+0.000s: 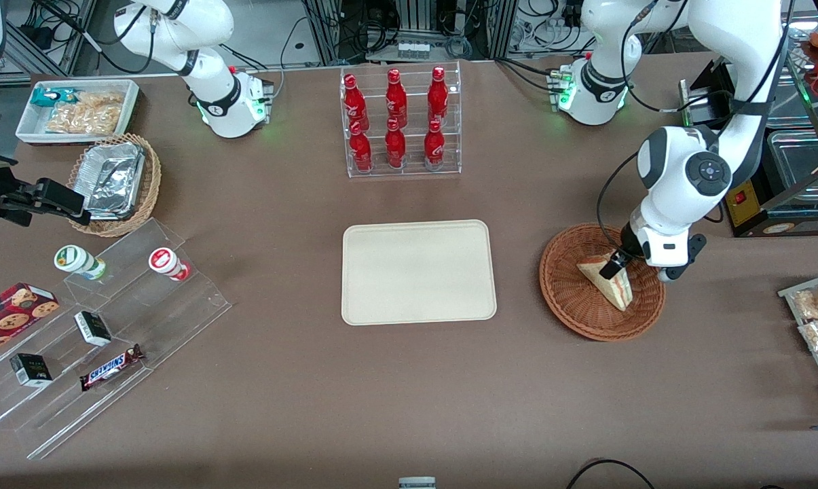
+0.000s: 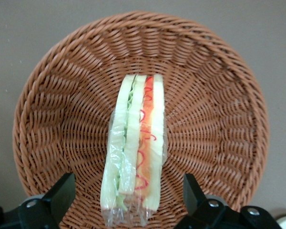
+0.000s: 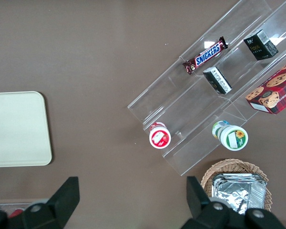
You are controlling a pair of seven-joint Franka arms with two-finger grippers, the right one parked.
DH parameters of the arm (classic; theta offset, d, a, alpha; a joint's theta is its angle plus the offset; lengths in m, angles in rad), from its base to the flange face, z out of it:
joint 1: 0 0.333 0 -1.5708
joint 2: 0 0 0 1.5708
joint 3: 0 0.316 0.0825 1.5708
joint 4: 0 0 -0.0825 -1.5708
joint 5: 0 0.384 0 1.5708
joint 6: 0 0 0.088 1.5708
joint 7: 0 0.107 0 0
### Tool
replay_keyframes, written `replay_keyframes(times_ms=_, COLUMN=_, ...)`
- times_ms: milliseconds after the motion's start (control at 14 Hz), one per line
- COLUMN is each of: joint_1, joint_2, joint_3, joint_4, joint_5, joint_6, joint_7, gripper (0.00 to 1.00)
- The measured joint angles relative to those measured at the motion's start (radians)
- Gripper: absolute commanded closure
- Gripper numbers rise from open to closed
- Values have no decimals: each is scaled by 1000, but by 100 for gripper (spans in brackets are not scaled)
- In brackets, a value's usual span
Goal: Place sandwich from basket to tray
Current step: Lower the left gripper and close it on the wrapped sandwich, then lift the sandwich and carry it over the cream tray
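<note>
Fingers [image 2: 62, 191] being held wide apart on either side of the sandwich [image 2: 136, 143], gripper [image 1: 616, 266] hanging low over the basket [image 1: 571, 299], white bread with red and green stripes lying wrapped in clear film, tray [image 1: 419, 272] sitting nearby.

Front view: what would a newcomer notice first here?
The gripper hangs low over the basket, fingers open on either side of the sandwich lying inside. The tray sits bare mid-table, with a rack of red bottles farther from the camera.
</note>
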Motion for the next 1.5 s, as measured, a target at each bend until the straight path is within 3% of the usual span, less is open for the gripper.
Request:
replay_keyframes(times_ms=143, joint_1=0, joint_2=30, joint_3=0, joint_4=0, joint_5=0, joint_6=9, joint_7=-9, gripper=6)
replay_keyframes(times_ms=214, joint_1=0, joint_2=43, joint_3=0, joint_4=0, joint_5=0, joint_6=20, joint_7=-11, gripper=53)
replay_keyframes(times_ms=286, joint_1=0, joint_2=53, joint_3=0, joint_4=0, joint_5=0, joint_6=30, joint_7=-14, gripper=88)
replay_keyframes(times_ms=357, joint_1=0, joint_2=58, joint_3=0, joint_4=0, joint_5=0, joint_6=34, joint_7=-23, gripper=96)
replay_keyframes(times_ms=643, joint_1=-8, joint_2=58, joint_3=0, joint_4=9, joint_5=7, joint_6=34, joint_7=-19, gripper=100)
replay_keyframes(times_ms=929, joint_1=-14, joint_2=37, joint_3=-3, joint_4=33, joint_5=13, joint_6=24, joint_7=162, gripper=97)
replay_keyframes(times_ms=1286, joint_1=-131, joint_2=9, joint_3=-11, joint_4=267, joint_5=13, joint_6=-424, joint_7=347, gripper=100)
replay_keyframes(times_ms=1500, joint_1=-252, joint_2=23, joint_3=-16, joint_4=350, joint_5=13, joint_6=-481, joint_7=351, gripper=100)
